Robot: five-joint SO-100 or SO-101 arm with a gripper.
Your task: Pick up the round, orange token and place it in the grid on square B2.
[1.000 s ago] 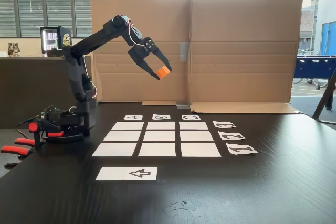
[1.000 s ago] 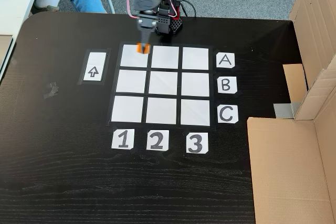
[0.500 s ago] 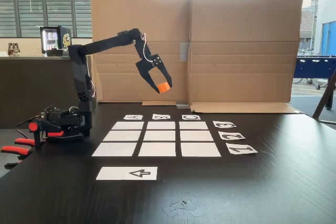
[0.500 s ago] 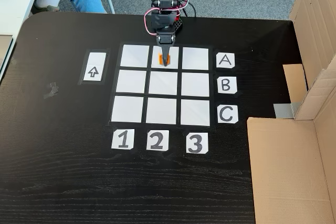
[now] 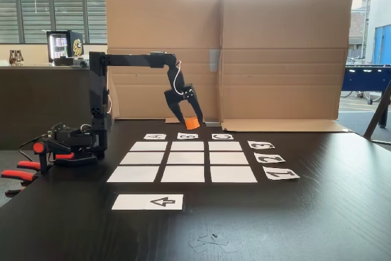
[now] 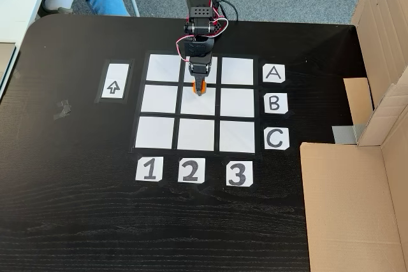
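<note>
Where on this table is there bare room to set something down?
Bare dark table lies below the number cards and left of the arrow card. Crowded: the grid, where the hand holds the token above it.

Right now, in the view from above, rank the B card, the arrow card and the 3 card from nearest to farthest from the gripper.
From the gripper, shut on the token:
1. B card, to its right, beside the grid's middle row.
2. Arrow card, to its left, past the grid's edge.
3. 3 card, lower right, below the grid.

dark wood-grain table [image 6: 76, 221], matt white paper grid [image 6: 157, 132], brown cardboard wall [image 5: 281, 53].
</note>
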